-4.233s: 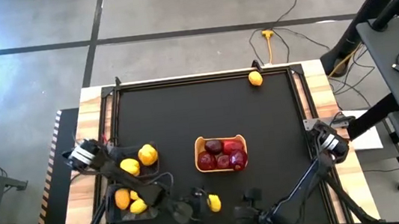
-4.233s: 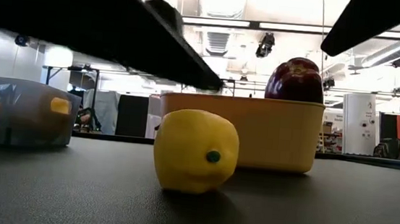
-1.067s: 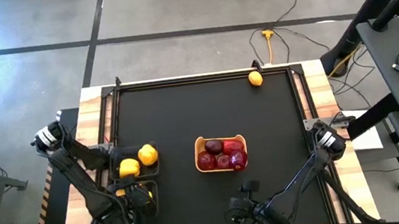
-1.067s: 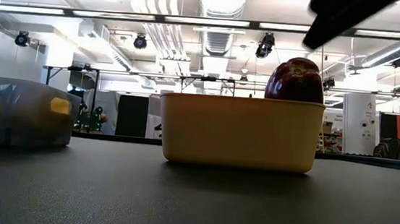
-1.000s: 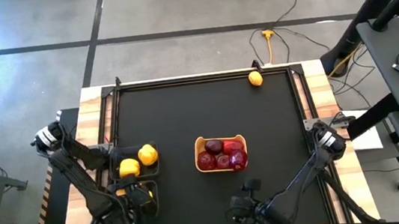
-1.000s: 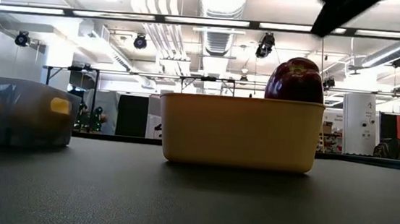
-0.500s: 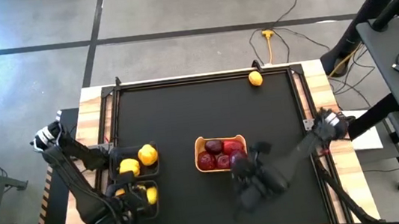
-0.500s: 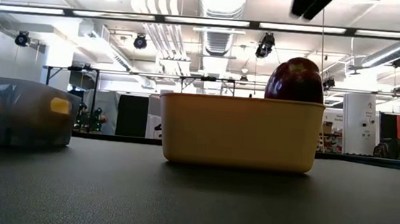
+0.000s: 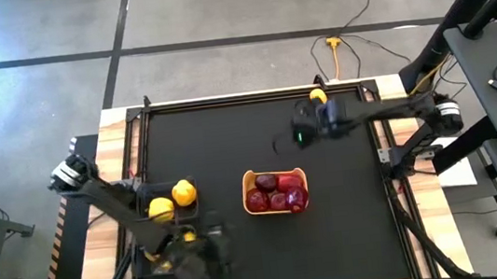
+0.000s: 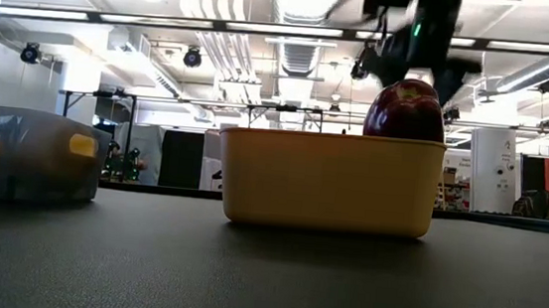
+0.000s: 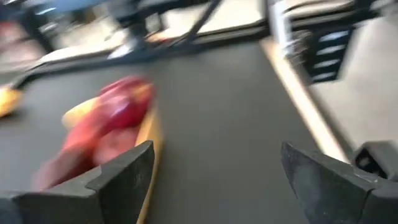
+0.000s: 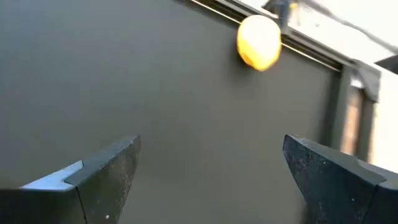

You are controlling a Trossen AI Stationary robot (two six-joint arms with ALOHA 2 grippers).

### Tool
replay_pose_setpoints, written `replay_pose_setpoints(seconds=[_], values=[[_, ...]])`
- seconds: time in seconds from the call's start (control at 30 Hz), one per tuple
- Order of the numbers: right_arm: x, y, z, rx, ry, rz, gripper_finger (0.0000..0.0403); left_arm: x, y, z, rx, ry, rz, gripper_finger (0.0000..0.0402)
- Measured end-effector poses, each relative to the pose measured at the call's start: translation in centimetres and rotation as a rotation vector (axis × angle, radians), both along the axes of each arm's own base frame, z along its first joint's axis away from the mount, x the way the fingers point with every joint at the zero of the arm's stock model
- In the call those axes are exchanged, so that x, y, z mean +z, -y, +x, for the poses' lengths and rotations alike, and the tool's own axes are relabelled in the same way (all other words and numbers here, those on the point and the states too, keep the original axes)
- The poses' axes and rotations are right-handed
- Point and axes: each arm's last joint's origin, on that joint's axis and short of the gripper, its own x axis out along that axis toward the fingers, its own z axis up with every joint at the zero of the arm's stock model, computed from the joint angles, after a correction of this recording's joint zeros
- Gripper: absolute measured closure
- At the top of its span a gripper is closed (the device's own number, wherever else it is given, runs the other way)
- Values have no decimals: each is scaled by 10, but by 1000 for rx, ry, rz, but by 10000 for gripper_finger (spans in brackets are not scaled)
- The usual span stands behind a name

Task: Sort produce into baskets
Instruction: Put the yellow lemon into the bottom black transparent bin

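Left gripper (image 9: 207, 253): you have it low at the bench's near edge, just beside the near dark bin (image 9: 169, 252); its wrist view shows the fingers spread wide with nothing between them.

Near bin: it holds yellow pieces, mostly hidden under the left arm, so you cannot count them.

Second dark bin (image 9: 169, 203): just beyond the first, toward the left edge, with two yellow pieces showing in it.

Yellow-tan tray (image 9: 247, 192): mid-bench, filled with dark red fruits (image 9: 278, 194); one stands above the rim in the low view.

Right gripper (image 9: 297, 137): you have it up over the far part of the bench, released and empty, fingers wide apart in its wrist view.

Last lemon (image 9: 318, 98): loose on the mat, right against the far edge rail, near the right gripper.

Risk: the lemon is round and sits tight against the rail, so a finger may catch the rail or nudge the fruit and set it rolling along the edge.

Second risk: carrying it to the left-side bins means crossing over the tray and toward the left arm, so watch for a clash.
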Motion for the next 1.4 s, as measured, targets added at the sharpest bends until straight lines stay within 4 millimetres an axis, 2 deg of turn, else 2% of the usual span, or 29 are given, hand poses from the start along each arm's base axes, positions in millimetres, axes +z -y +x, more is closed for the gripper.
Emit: replay_pose_setpoints(seconds=[0.07, 0.17, 0.37, 0.5, 0.63, 0.8, 0.93, 1.03, 1.2, 1.3, 1.4], values=[[-15, 29, -3, -4, 45, 12, 17, -10, -4, 16, -92, 59, -23, 70], [-31, 73, -12, -34, 113, 14, 17, -18, -12, 30, -109, 122, -1, 70], [-54, 148, -39, -109, 120, -41, 17, -27, -21, 33, -100, 37, 38, 70], [-76, 185, -54, -102, 159, 16, 17, -29, -21, 32, -106, 18, 54, 70], [-106, 208, -64, -129, 180, 112, 17, -34, -25, 31, -98, 15, 59, 70], [-135, 213, -63, -112, 151, 220, 19, -36, -35, 34, -93, 53, 38, 70], [-140, 211, -59, -90, 134, 235, 44, -35, -39, 36, -99, 84, 20, 70], [-139, 210, -58, -89, 130, 226, 87, -32, -37, 37, -113, 112, 26, 70], [-133, 205, -53, -67, 137, 209, 180, -26, -29, 36, -213, 175, 1, 70], [-125, 191, -41, -1, 133, 202, 187, -19, -23, 29, -240, 192, 5, 70], [-105, 163, -24, 136, 125, 184, 187, -4, -15, 17, -269, 222, -23, 70]])
